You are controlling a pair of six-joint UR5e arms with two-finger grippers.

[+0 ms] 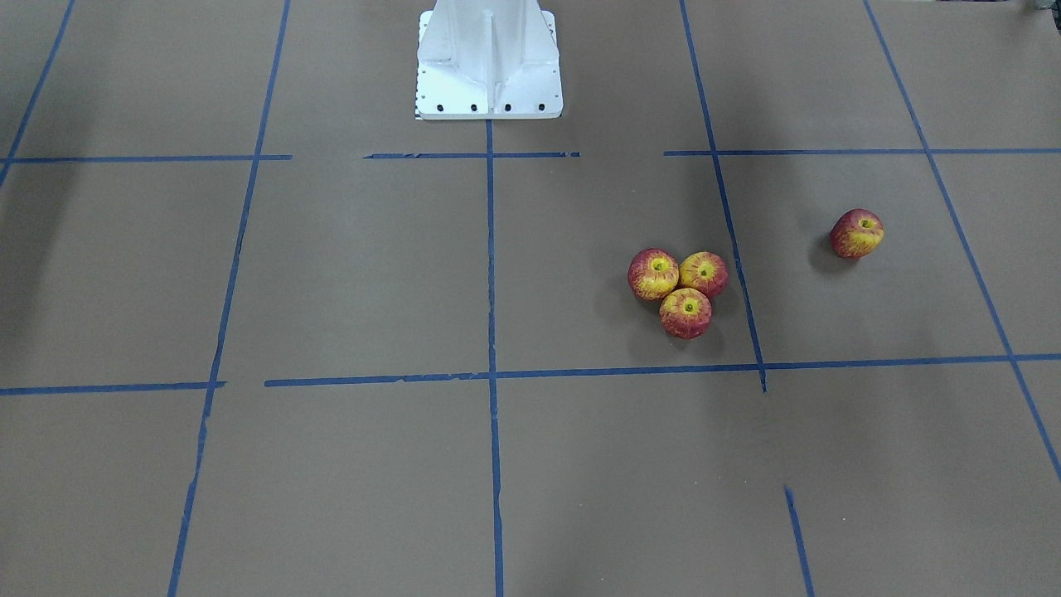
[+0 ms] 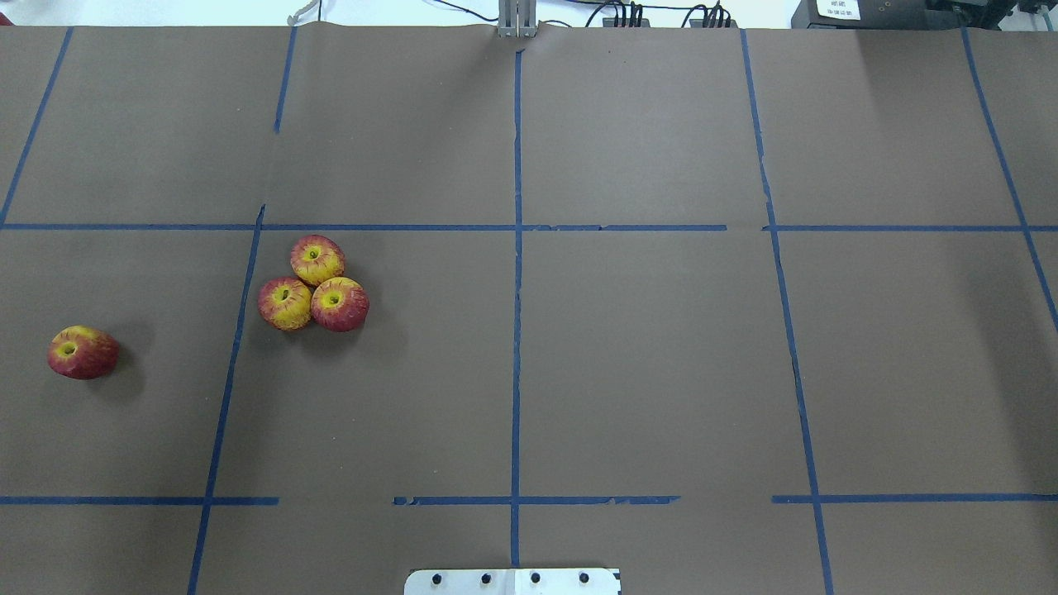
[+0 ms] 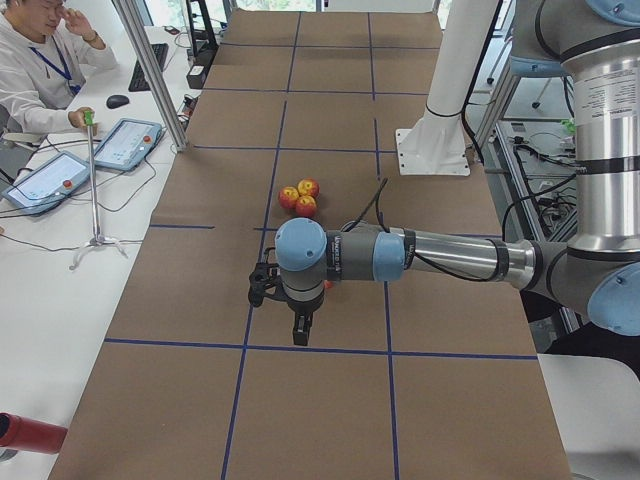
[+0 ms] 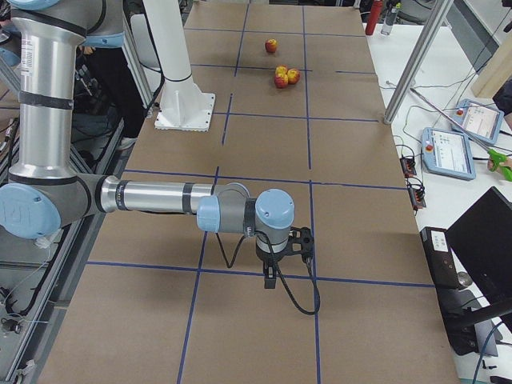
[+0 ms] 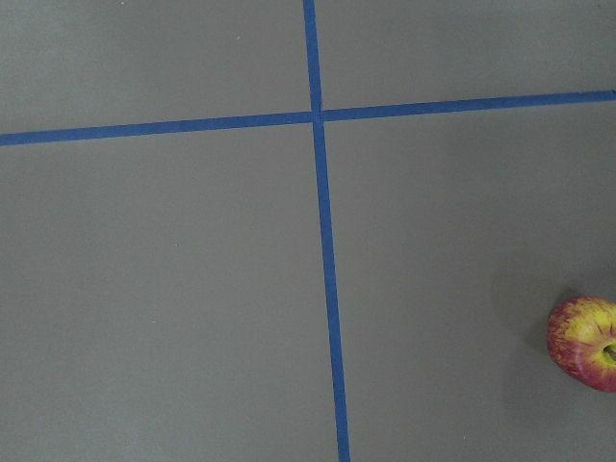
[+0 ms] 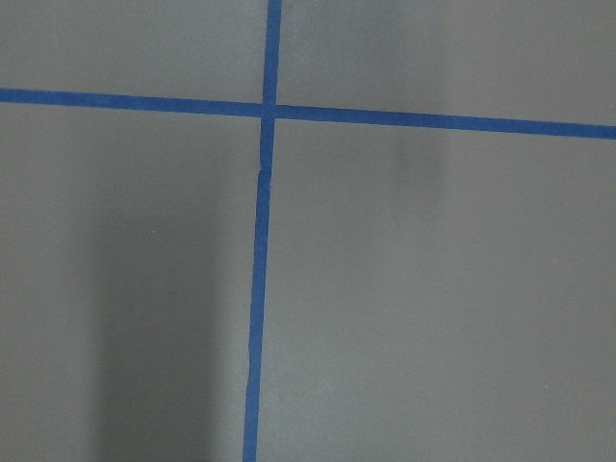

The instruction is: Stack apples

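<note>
Tabletop: brown paper tabletop point(image 2: 645, 372) marked into squares by blue tape lines point(image 2: 517, 330). The white robot base point(image 1: 489, 75) stands at the middle of the near edge.

Apples, group: three apples sit together on the robot's left half, about midway between the near and far edges. They lie just right of a tape line that runs from near to far.

Group layout: the far apple point(image 2: 317, 259) touches the two behind it. These are the near-left apple point(image 2: 284, 303) and the near-right apple point(image 2: 340, 304), which press side by side. All three rest directly on the tabletop with their stem dimples up.

Lone apple: the lone apple point(image 2: 82, 352) lies well apart from the group. It is farther left, across that tape line, and a little nearer the robot. It is tilted, with its dimple off to one side.

Left arm: seen from the table's left end, its forearm reaches out level over the tabletop on the left side of the group. The left pincer point(image 3: 299, 338) points straight down above a tape line.

Left pincer state: I cannot tell whether it is open or closed, since only the side view shows it.

Left wrist view: bare paper and a tape crossing, with one apple cut off by the right edge.

Right arm: seen from the table's right end, it is stretched level over the right half, well apart from every apple. The right pincer point(image 4: 270, 280) points down, well above the tabletop.

Right pincer state: I cannot tell from that side view alone.

Right wrist view: only paper and a tape crossing.
</note>
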